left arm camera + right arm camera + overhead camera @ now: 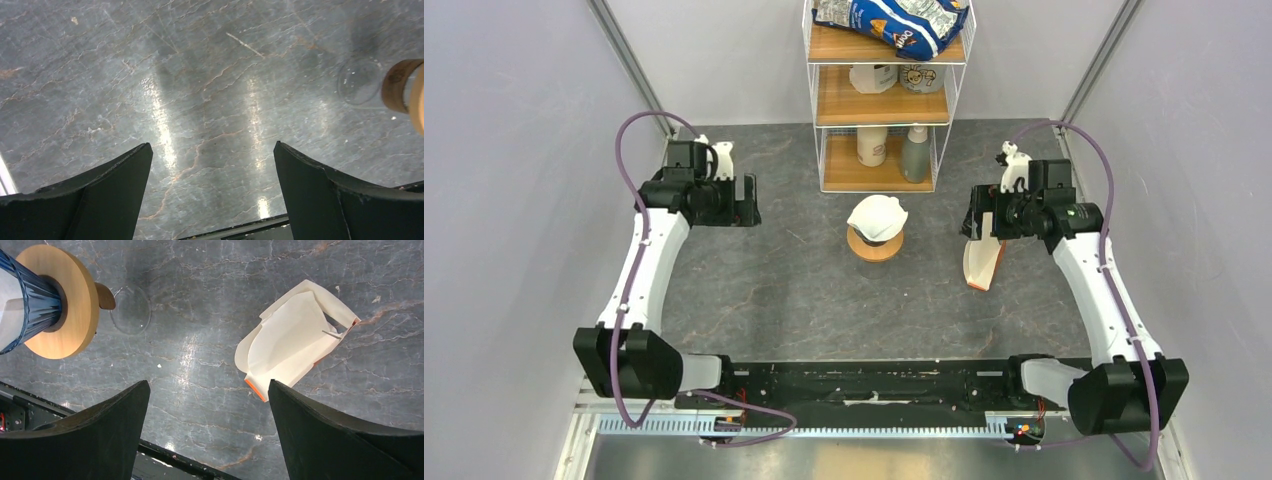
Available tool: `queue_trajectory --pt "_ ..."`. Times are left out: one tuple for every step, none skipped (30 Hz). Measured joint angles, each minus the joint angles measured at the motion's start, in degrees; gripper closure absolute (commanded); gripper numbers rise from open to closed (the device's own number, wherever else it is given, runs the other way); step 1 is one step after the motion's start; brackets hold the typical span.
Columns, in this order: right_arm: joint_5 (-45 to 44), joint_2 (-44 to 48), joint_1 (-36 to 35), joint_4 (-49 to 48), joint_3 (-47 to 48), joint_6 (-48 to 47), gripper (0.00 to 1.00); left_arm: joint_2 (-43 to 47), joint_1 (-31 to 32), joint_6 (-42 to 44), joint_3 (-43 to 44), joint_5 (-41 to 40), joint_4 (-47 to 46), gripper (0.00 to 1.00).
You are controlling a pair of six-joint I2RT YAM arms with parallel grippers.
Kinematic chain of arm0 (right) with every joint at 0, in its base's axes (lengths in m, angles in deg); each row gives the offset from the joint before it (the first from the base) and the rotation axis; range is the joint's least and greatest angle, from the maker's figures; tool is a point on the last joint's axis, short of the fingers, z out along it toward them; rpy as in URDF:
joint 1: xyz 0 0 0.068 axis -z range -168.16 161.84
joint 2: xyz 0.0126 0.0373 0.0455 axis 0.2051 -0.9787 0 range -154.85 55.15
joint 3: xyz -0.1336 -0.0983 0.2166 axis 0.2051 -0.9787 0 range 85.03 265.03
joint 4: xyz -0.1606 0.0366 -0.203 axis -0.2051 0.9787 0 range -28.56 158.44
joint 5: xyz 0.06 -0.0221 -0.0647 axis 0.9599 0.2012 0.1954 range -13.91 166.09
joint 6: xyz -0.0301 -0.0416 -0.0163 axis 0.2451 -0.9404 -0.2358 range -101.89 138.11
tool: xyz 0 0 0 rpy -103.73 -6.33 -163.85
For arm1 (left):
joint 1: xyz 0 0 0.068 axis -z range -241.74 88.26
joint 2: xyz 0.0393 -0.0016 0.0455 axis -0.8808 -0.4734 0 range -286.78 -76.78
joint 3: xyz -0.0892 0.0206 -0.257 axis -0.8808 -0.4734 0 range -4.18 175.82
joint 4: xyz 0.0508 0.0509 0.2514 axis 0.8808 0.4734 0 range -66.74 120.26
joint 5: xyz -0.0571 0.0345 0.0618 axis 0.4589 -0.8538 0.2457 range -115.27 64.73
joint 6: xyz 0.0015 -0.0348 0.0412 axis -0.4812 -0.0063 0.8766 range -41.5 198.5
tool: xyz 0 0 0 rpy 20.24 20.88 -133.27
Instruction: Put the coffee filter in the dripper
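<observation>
The coffee filter (877, 214), white paper with a wavy rim, sits in the dark blue ribbed dripper (875, 238) at the table's middle. The dripper stands on a flat orange-tan ring (875, 249). In the right wrist view the dripper (31, 300) is at the far left with the white filter (9, 310) inside it. My left gripper (746, 203) is open and empty, well left of the dripper. My right gripper (977, 215) is open and empty above a bundle of filters (982, 262). Its jaws (208, 382) stand wide apart, as do the left gripper's (212, 145).
The filter bundle (295, 347), white with an orange edge, lies on the table right of the dripper. A clear glass beaker (131, 310) stands beneath the ring (70, 300), and also shows in the left wrist view (357, 82). A wire shelf (882, 100) with bottles stands at the back.
</observation>
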Motion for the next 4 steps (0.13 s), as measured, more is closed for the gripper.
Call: queue_trajectory --pt "0.13 0.2 -0.02 -0.13 -0.48 -0.02 0.03 0.0 0.0 0.39 -0.57 -0.31 -0.15 0.0" --pt "0.22 0.42 0.0 -0.35 -0.83 -0.04 0.03 0.0 0.02 0.63 -1.05 -0.74 -0.31 0.0" --pt "0.31 0.55 0.0 -0.55 -0.94 -0.09 0.03 0.0 0.02 0.76 -1.49 -1.05 -0.42 0.0" --pt "0.44 0.74 0.0 -0.83 -1.03 -0.17 0.03 0.02 0.02 0.85 -1.95 -1.25 -0.7 0.0"
